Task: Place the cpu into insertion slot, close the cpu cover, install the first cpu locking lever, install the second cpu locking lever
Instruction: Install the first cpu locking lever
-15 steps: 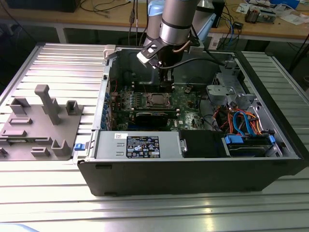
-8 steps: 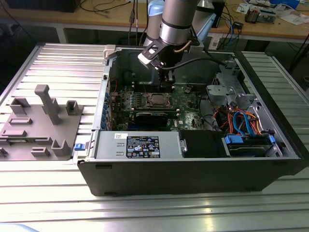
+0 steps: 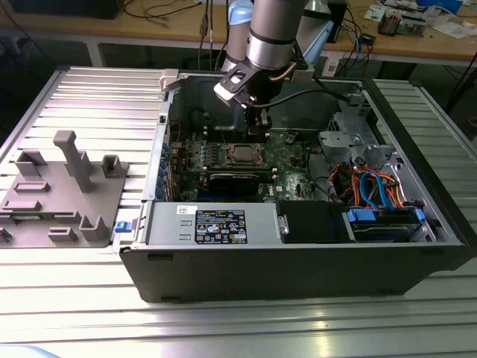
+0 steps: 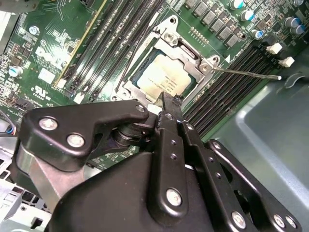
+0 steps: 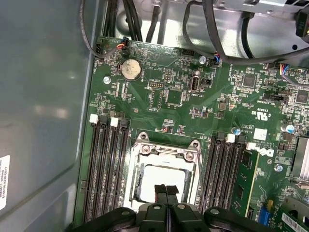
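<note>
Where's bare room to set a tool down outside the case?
Free: ribbed metal table in front of the black computer case, and behind the grey plastic fixture. Crowded: inside the case, around the gripper and coloured cables.

I see a ribbed aluminium table [image 3: 82, 97] carrying everything. Sitting straight on it is an open-topped computer case [image 3: 298, 272], which takes the middle and the exterior view's right, its dark near wall set back from the table's near edge. On the exterior view's left, just beside the case, a grey fixture plate [image 3: 45, 212] lies flat on the slats with several upright posts on it. A small blue part [image 3: 121, 225] sits at the plate's near corner, between plate and case. Far behind is a wooden bench [image 3: 417, 46] with loose cables [image 3: 160, 9] on it.
</note>
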{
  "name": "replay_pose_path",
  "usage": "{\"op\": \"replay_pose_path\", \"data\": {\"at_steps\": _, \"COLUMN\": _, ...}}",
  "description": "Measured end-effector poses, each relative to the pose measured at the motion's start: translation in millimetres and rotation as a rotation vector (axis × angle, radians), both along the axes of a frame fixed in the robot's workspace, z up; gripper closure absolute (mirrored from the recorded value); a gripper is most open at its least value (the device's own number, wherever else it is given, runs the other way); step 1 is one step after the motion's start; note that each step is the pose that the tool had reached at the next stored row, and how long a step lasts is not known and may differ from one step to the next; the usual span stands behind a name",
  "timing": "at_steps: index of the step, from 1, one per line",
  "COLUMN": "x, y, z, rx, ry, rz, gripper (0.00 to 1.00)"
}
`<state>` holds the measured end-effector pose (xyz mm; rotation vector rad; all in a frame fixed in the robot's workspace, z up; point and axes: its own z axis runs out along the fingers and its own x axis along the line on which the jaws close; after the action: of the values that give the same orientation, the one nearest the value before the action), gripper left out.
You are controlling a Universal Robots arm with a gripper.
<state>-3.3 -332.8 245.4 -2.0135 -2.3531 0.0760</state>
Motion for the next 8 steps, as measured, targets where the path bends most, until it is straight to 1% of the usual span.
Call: {"op": "replay_pose_path", "data": {"at_steps": 8, "x": 0.0, "y": 0.0, "z": 0.0, "rx": 0.0, "ry": 0.0, "rz": 0.022, "gripper": 0.89}}
